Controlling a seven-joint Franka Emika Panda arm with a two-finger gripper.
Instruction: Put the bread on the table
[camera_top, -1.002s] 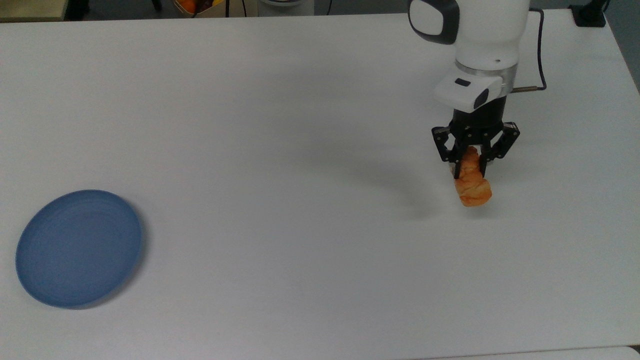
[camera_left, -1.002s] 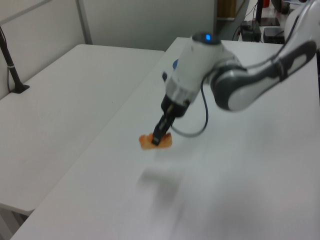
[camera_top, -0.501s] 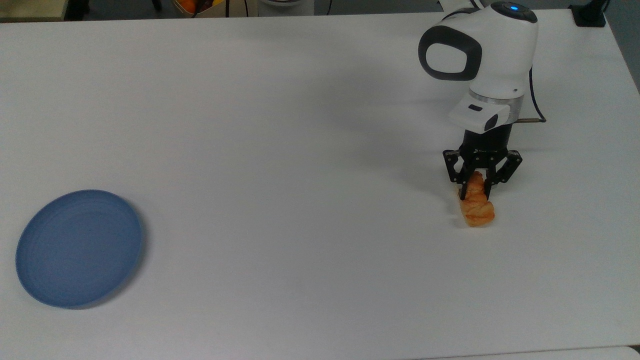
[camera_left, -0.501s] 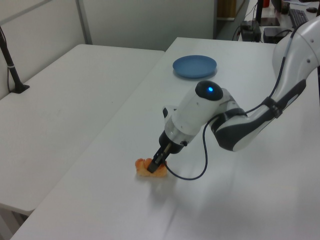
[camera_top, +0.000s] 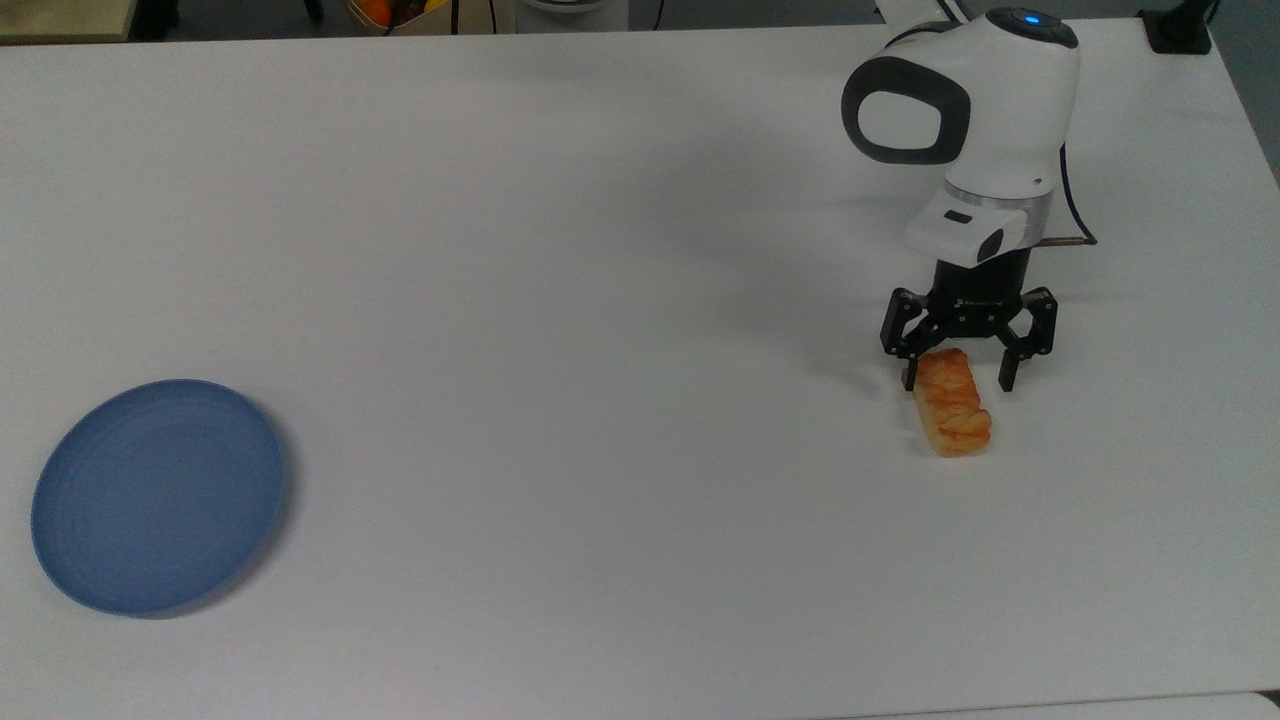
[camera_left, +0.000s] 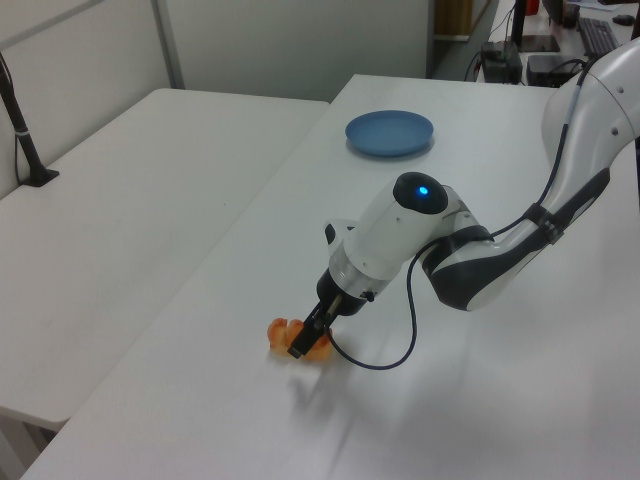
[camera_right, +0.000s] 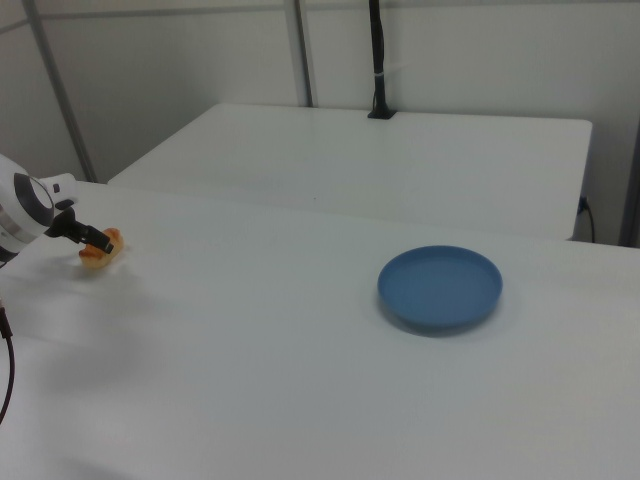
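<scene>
The bread (camera_top: 952, 402) lies flat on the white surface (camera_top: 560, 300), toward the top view's right, with its braided top facing up and its long side running away from the arm. It rests on the surface itself, with no sign of being lifted or tilted. In the left view the bread (camera_left: 283, 334) sits well in from the surface's edges, and in the right view it (camera_right: 99, 250) shows as a small orange lump at the far left.

The gripper (camera_top: 958, 380) stands directly over the bread's near end, its fingers spread wide, one on each side of the roll, the left one right against it and the right one clear of it in the top view. It holds nothing. In the left view the gripper (camera_left: 303, 346) is low, close against the bread, so contact on that side cannot be ruled out.

The plate (camera_top: 158, 495) sits well apart, at the top view's lower left, with nothing on it.

As a judgement, the placing itself is done: the bread is down on the surface and released. What seems left is for the arm to rise straight up and away without nudging the roll.
</scene>
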